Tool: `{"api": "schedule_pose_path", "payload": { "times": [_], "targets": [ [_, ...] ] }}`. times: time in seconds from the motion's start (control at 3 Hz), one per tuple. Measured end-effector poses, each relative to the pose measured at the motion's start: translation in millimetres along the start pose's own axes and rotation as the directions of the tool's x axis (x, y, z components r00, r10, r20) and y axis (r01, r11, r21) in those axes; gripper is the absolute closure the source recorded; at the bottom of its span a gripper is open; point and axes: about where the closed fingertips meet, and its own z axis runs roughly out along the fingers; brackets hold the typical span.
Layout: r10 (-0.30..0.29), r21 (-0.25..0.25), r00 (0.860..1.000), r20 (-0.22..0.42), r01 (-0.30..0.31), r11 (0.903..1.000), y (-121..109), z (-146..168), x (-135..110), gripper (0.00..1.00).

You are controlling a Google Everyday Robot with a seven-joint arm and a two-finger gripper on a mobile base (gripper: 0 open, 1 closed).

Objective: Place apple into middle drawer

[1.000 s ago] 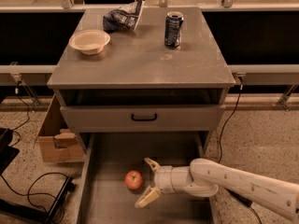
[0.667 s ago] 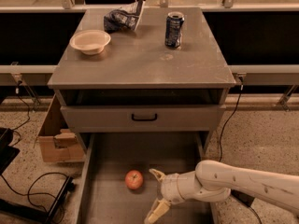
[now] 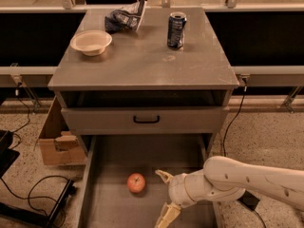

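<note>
The small red-orange apple (image 3: 136,183) lies on the flat floor of the open grey middle drawer (image 3: 109,160), left of centre. My gripper (image 3: 164,196) hangs over the drawer to the right of the apple, apart from it. Its two pale fingers (image 3: 164,176) are spread wide, one toward the apple and one down at the frame's bottom edge. It holds nothing. The white arm comes in from the lower right.
Above the open drawer is a shut drawer front with a small black handle (image 3: 146,120). On the cabinet top stand a soda can (image 3: 176,30), a beige bowl (image 3: 91,42) and a crumpled bag (image 3: 124,17). A cardboard box (image 3: 58,144) and cables (image 3: 28,194) lie at the left.
The gripper has drawn back from the apple a little to the right and up, fingers staying spread. The apple has stayed where it lies in the drawer.
</note>
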Motion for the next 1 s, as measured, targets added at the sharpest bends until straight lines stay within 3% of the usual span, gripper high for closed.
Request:
{"api": "schedule_pose_path", "payload": {
  "times": [0.33,0.67,1.0],
  "targets": [
    [-0.006,0.012,1.000,-0.021,0.006,0.9999,-1.8,-11.6,-3.7,0.00],
    [-0.010,0.024,0.992,-0.122,0.013,0.9996,9.0,-46.5,1.3,0.00],
    [-0.023,0.063,0.968,-0.250,0.040,0.9972,7.3,-119.2,-5.5,0.00]
  ]
}}
